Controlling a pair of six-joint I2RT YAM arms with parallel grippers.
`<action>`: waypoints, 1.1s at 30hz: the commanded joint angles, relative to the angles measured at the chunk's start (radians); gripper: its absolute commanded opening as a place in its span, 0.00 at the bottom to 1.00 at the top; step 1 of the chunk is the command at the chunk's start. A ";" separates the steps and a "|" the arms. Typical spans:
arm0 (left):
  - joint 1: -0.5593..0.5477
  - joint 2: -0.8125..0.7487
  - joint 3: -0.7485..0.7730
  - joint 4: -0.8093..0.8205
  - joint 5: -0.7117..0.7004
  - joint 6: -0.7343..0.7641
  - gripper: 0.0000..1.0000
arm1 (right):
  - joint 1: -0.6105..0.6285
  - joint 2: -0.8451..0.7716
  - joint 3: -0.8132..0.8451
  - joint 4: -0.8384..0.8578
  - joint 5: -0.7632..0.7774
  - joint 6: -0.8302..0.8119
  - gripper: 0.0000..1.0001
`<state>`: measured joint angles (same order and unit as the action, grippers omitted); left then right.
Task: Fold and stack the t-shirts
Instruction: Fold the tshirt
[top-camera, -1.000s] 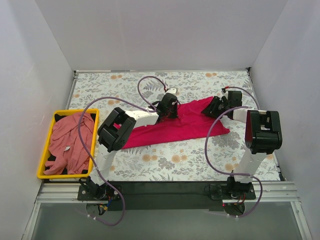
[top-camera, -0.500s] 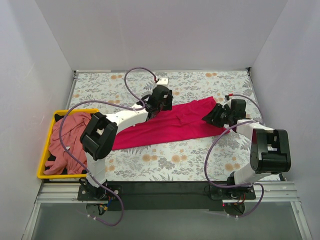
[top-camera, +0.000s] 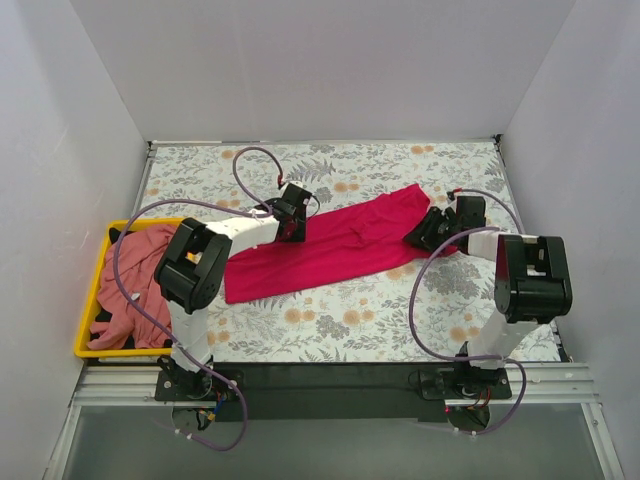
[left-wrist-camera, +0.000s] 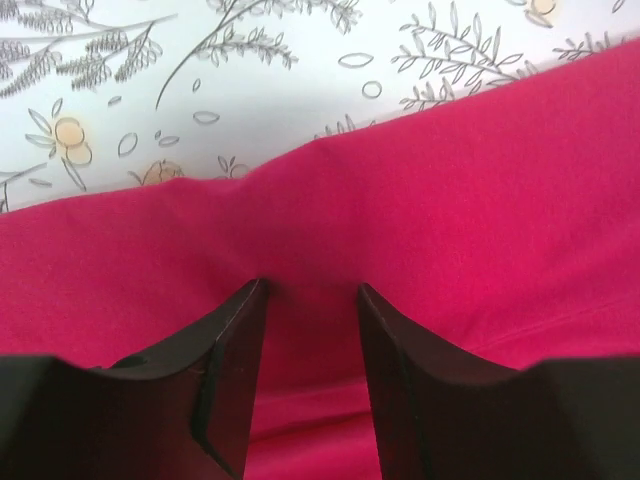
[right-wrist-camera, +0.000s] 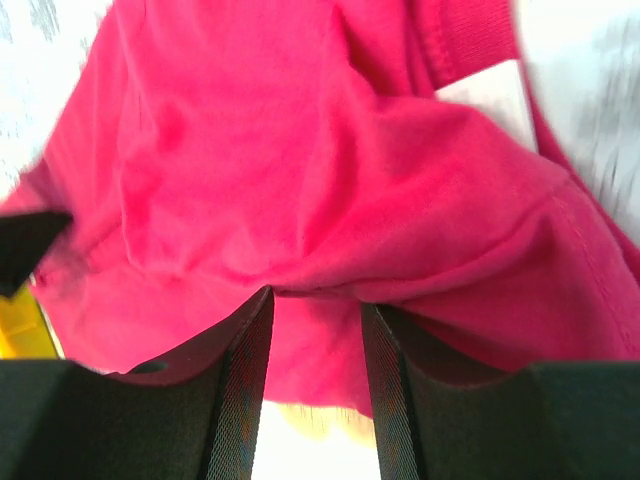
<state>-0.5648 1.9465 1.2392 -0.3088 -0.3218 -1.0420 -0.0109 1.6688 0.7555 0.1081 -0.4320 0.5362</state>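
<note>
The magenta-red t-shirt (top-camera: 340, 250) lies stretched slantwise across the floral table, from front left to back right. My left gripper (top-camera: 292, 228) is at its upper left edge. In the left wrist view (left-wrist-camera: 312, 290) the jaws stand part open over the red cloth (left-wrist-camera: 480, 200). My right gripper (top-camera: 420, 235) is at the shirt's right end. In the right wrist view (right-wrist-camera: 316, 295) it stands part open at a raised, bunched fold of the shirt (right-wrist-camera: 250, 150). The salmon-pink t-shirt (top-camera: 140, 280) lies crumpled in the yellow bin (top-camera: 88, 310).
The yellow bin sits at the table's left edge, and a corner of it shows in the right wrist view (right-wrist-camera: 15, 335). White walls close in the table on the left, back and right. Purple cables loop above both arms. Floral tabletop (top-camera: 350, 320) shows in front of the shirt.
My left gripper has moved left and slightly nearer along the shirt's upper edge. The shirt lies in much the same place. The right gripper has stayed at the right end.
</note>
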 joint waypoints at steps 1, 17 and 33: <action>-0.001 0.011 0.006 -0.195 0.045 -0.067 0.40 | -0.014 0.112 0.119 0.013 0.079 -0.041 0.48; -0.234 0.052 0.013 -0.332 0.869 -0.277 0.56 | 0.046 0.606 0.812 -0.096 -0.247 -0.159 0.47; -0.129 -0.260 0.030 -0.385 0.417 -0.389 0.75 | 0.147 0.200 0.612 -0.206 -0.105 -0.233 0.49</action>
<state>-0.7460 1.8065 1.2930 -0.6811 0.2340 -1.3975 0.1165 2.0266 1.4357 -0.1028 -0.5766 0.3115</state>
